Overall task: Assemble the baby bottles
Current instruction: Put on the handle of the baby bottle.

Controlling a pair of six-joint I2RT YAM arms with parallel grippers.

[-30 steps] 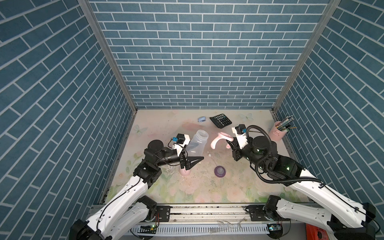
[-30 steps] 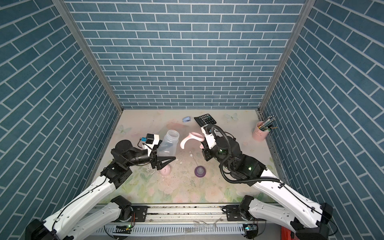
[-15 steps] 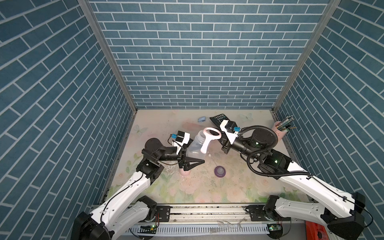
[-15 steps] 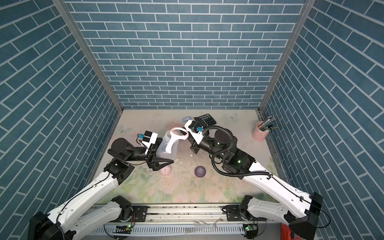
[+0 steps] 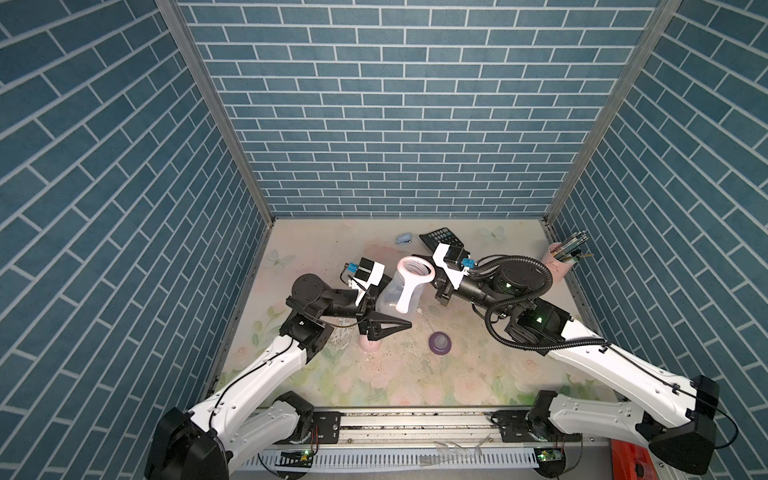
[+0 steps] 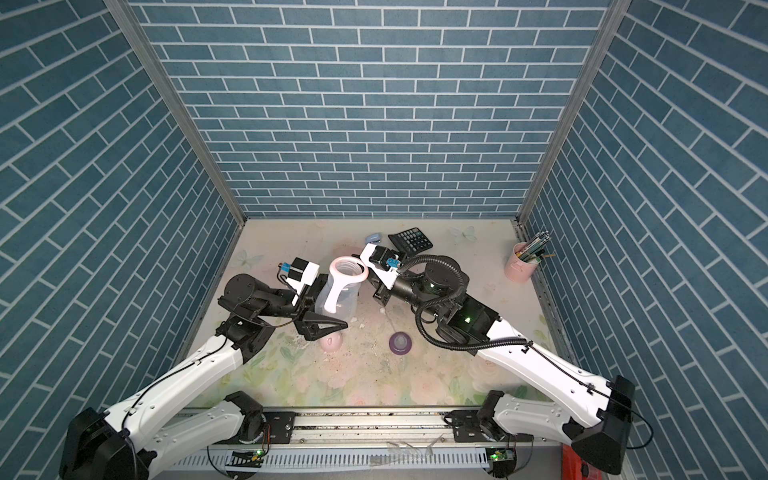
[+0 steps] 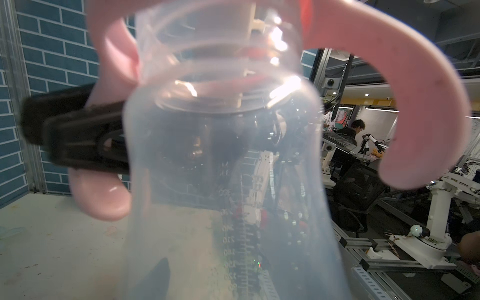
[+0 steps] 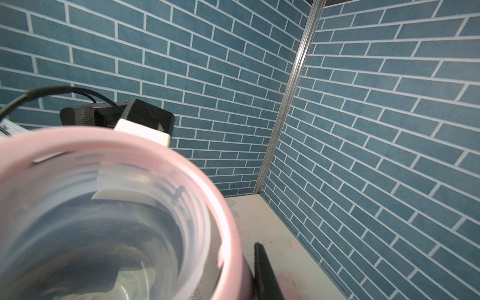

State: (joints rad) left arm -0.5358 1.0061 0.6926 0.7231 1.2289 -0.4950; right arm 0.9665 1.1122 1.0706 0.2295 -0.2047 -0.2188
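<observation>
My left gripper (image 5: 395,308) is shut on the clear bottle body (image 5: 392,291), which it holds tilted above the mat; the bottle fills the left wrist view (image 7: 233,207). The pink ring with two curved handles (image 5: 415,269) sits around the bottle's mouth, and my right gripper (image 5: 435,286) is shut on its edge. In the right wrist view the ring (image 8: 228,233) circles the open neck beside one black finger (image 8: 265,272). The pink dome cap (image 5: 370,344) lies on the mat under my left gripper. The purple collar with clear teat (image 5: 439,343) stands to its right.
A black calculator (image 5: 441,237) and a small blue object (image 5: 404,238) lie near the back wall. A pink cup of pens (image 5: 560,268) stands at the back right corner. Brick walls close in three sides.
My right gripper has carried the pink ring left from beside the bottle onto its mouth. My left gripper has raised and turned the bottle slightly.
</observation>
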